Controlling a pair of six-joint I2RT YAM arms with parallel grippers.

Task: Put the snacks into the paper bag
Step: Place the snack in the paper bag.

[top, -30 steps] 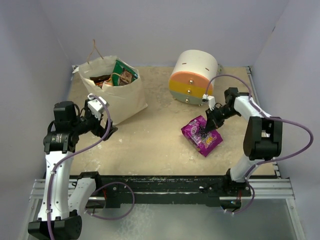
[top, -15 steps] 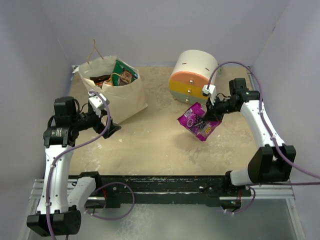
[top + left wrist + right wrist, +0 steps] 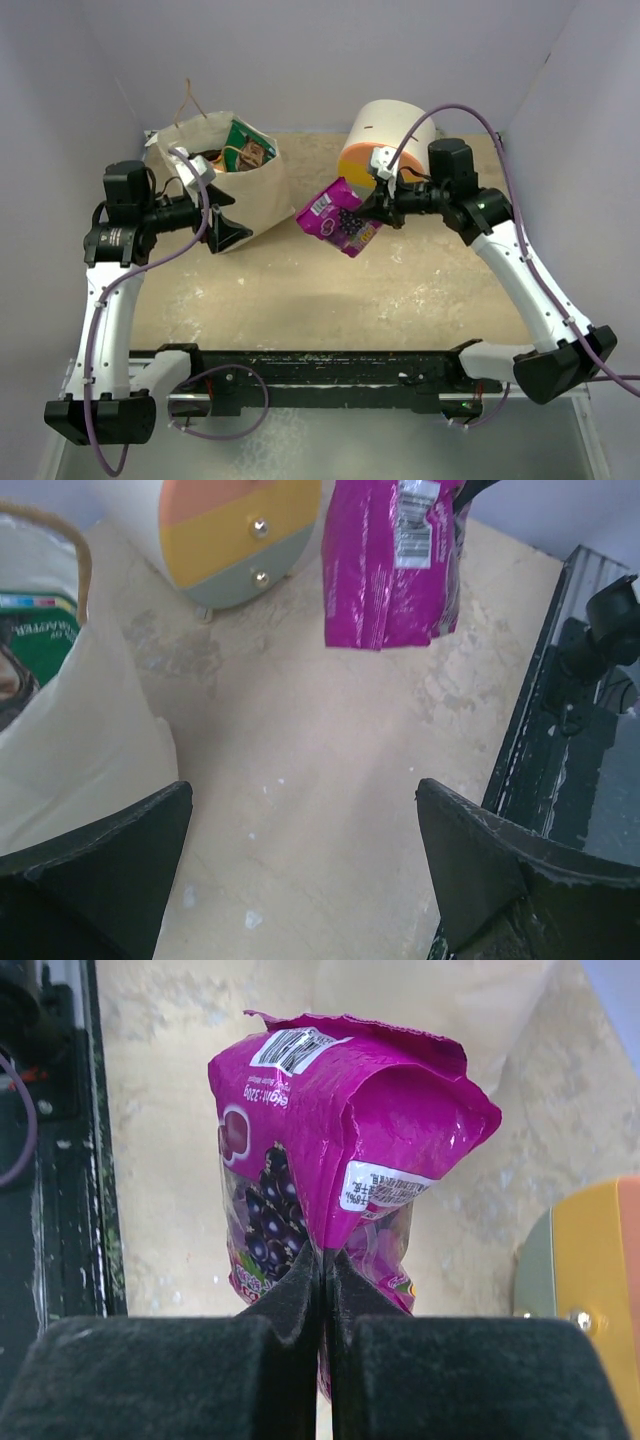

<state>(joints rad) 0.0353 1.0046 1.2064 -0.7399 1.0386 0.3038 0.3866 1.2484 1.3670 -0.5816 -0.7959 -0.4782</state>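
My right gripper (image 3: 372,210) is shut on the purple snack packet (image 3: 338,217) and holds it in the air, to the right of the paper bag (image 3: 245,195). The packet also shows in the right wrist view (image 3: 340,1160), pinched at its fold, and in the left wrist view (image 3: 395,560). The cream paper bag stands at the back left with a green-white packet (image 3: 247,147) and other packets inside. My left gripper (image 3: 228,225) is open and empty, right at the bag's front face; the bag's side fills the left of the left wrist view (image 3: 70,740).
The round white-orange-yellow-green drawer unit (image 3: 385,140) stands at the back, just behind the held packet. The black rail (image 3: 330,365) runs along the table's near edge. Purple-grey walls close in the back and sides.
My right gripper lifted the purple packet off the table and carried it left and back toward the bag. My left arm rose and moved closer to the bag.
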